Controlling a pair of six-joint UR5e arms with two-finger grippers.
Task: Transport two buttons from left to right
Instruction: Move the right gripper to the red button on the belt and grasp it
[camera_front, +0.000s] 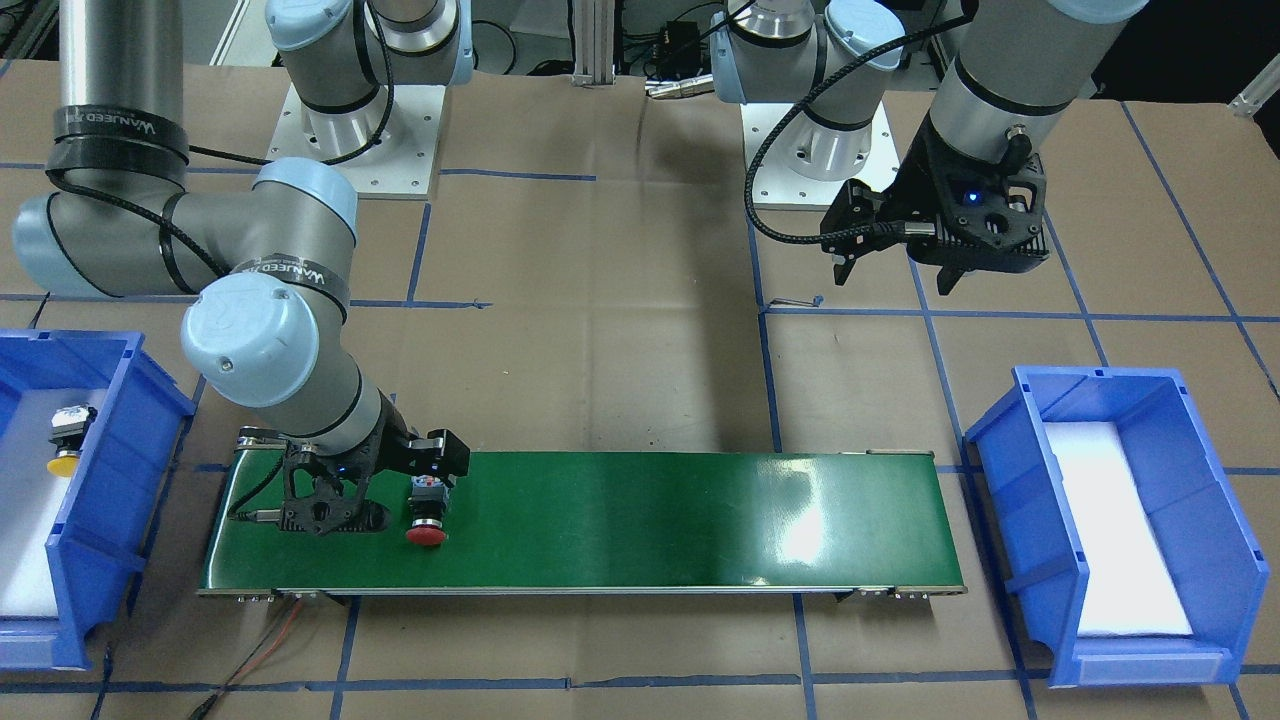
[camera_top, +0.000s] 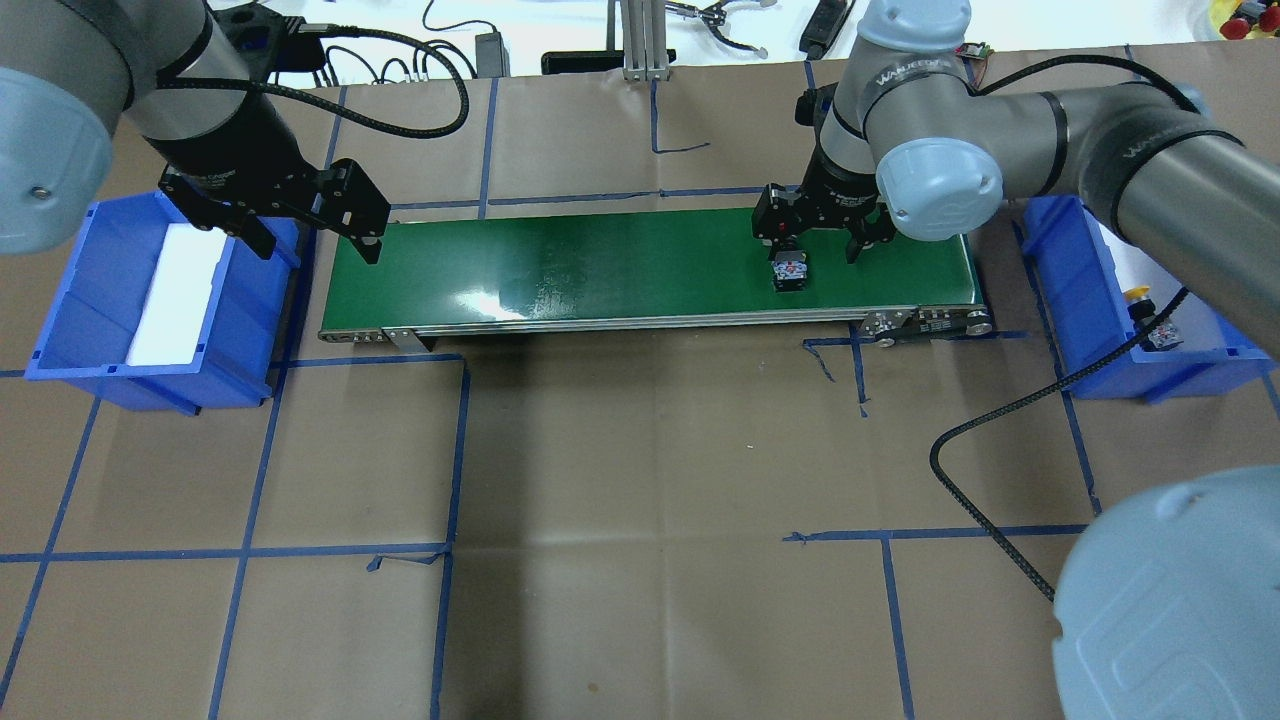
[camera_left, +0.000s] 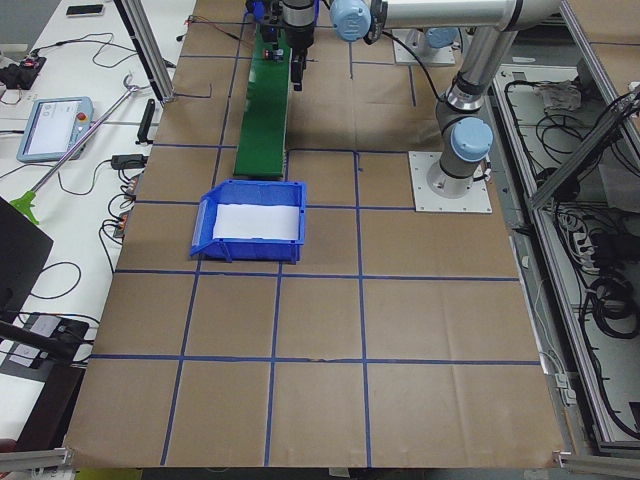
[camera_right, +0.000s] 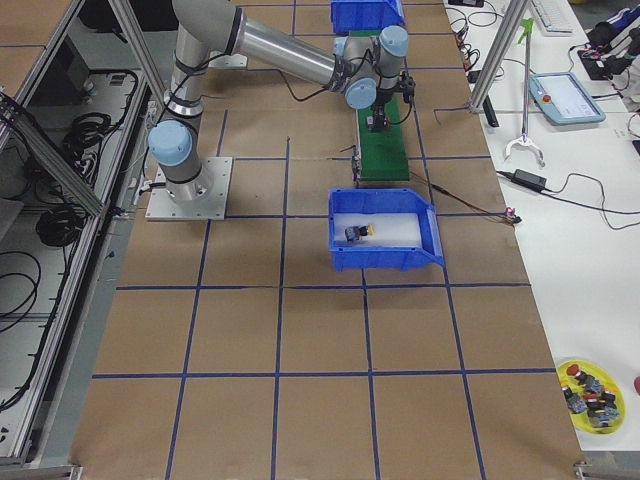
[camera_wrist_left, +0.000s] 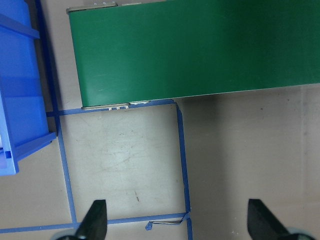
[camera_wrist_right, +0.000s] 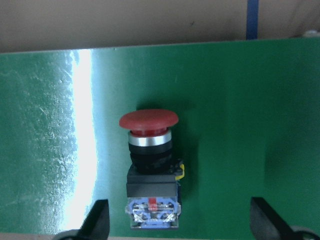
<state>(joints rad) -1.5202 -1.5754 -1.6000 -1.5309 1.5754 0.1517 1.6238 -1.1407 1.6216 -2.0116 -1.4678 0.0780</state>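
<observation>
The red button (camera_wrist_right: 148, 150) lies on its side on the green conveyor belt (camera_top: 600, 270), near the belt's end on the robot's right; it also shows in the front view (camera_front: 427, 520) and the overhead view (camera_top: 790, 272). My right gripper (camera_top: 815, 245) hangs just over it, open, with a finger on each side (camera_wrist_right: 180, 220). The yellow button (camera_front: 65, 440) lies in the blue bin (camera_top: 1060, 270) at the robot's right, also seen in the right side view (camera_right: 357, 232). My left gripper (camera_top: 317, 240) is open and empty above the paper on my side of the belt.
A second blue bin (camera_top: 60, 310) with a white foam liner stands at the belt's left end, under my left arm. Brown paper with blue tape lines (camera_top: 460, 450) covers the table. A yellow dish of spare buttons (camera_right: 588, 392) sits at a far corner.
</observation>
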